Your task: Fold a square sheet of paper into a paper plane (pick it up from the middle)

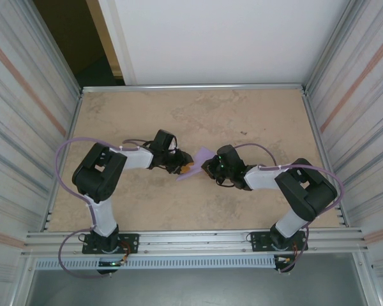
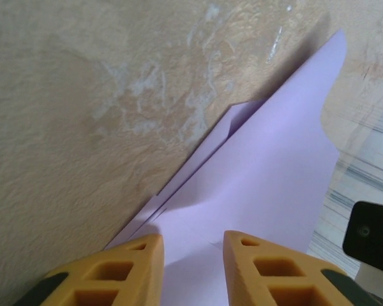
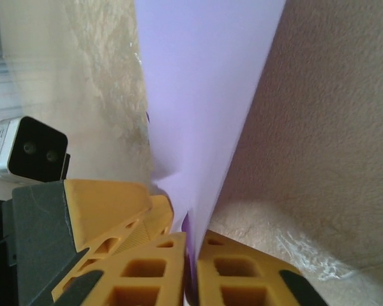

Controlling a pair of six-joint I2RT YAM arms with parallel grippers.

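Yellow fingertips [image 3: 156, 268] of the right gripper [image 3: 193, 248] sit closest to its wrist camera. They are pressed together on the lower edge of the folded lavender paper [image 3: 204, 83] — the sheet is clamped between them and goes away from them as a narrow strip over the table [image 3: 319, 127]. Left of these fingers stands a grey and black camera block [image 3: 25, 150]. In the left wrist view the left gripper [image 2: 193, 245] has its two yellow fingers [image 2: 262, 268] apart with a clear gap; the folded lavender paper [image 2: 268, 178] lies in this gap, but they do not pinch it. One layered fold [image 2: 233, 124] shows along the left edge of the paper, which throws a shadow on the table [image 2: 83, 127]. From above, the folded lavender paper [image 1: 203, 157] is at the middle of the table [image 1: 191, 115] — between the left gripper [image 1: 185, 167] and the right gripper [image 1: 210, 167]
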